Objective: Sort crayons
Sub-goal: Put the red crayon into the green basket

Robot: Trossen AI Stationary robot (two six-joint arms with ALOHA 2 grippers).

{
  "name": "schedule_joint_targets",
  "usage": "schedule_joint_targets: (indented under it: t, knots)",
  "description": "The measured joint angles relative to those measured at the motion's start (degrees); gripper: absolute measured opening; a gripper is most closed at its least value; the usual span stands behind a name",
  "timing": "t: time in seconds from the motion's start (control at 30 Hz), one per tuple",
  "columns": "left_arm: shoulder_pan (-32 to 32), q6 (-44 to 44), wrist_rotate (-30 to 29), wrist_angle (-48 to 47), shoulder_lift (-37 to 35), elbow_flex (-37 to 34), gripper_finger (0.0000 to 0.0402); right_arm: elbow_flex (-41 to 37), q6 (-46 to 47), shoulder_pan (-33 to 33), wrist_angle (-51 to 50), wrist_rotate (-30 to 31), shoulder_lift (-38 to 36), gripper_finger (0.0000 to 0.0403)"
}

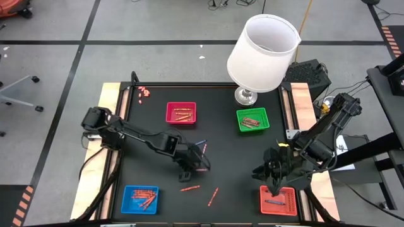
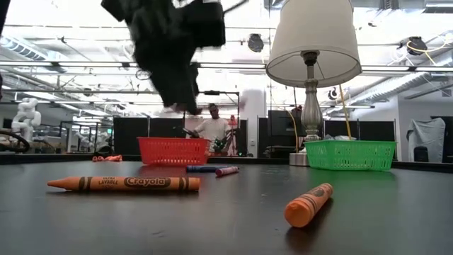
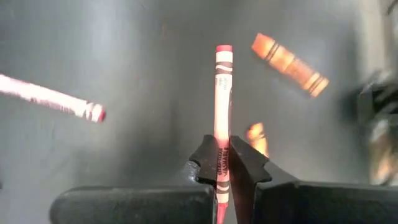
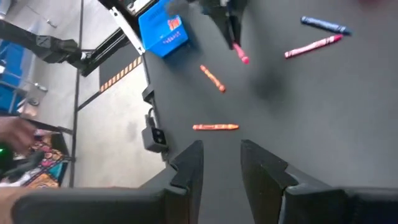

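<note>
My left gripper hangs above the middle of the black table and is shut on a red crayon. It also shows dark in the low view. Two orange crayons lie flat on the table nearer the front edge; the low view shows them too. A blue crayon and a pink crayon lie just beyond my left gripper. My right gripper is open and empty above the red-orange tray at the front right. My left gripper pinches the red crayon near its back end between its two fingers. The crayon lies along the fingers and sticks out well past the fingertips. In the right wrist view it slants down below the fingers, clear of the table.
A red tray and a green tray with crayons stand at the back, and a blue tray with crayons at the front left. A white-shaded lamp stands at the back right. A few pink bits lie at the far left corner.
</note>
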Motion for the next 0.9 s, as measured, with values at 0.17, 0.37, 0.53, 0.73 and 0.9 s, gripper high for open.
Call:
schedule_joint_targets:
  t: [0.17,0.37,0.53,0.73,0.9]
  knots:
    - [-0.4,-8.3,-0.1,5.5,-3.9,0.1,0.0015,0.0,-2.5,-1.3,0.2,0.4,0.0,0.0090]
    - [-0.4,-17.5,-0.5,20.0,-9.3,0.2,0.0015,0.0,-7.0,-2.5,-0.3,2.1,0.0,0.0090]
    - [-0.7,-20.4,-5.4,25.6,-13.5,0.1,0.0015,0.0,-11.7,-4.1,0.7,3.3,0.0,0.0090]
    - [-0.8,-20.0,-11.7,26.3,-17.3,0.2,0.0015,0.0,-13.3,-6.6,2.4,3.2,0.0,0.0090]
    - [-0.5,-15.9,-13.4,26.8,-19.2,0.2,0.0015,0.0,-13.3,-8.0,6.7,3.1,0.0,0.0090]
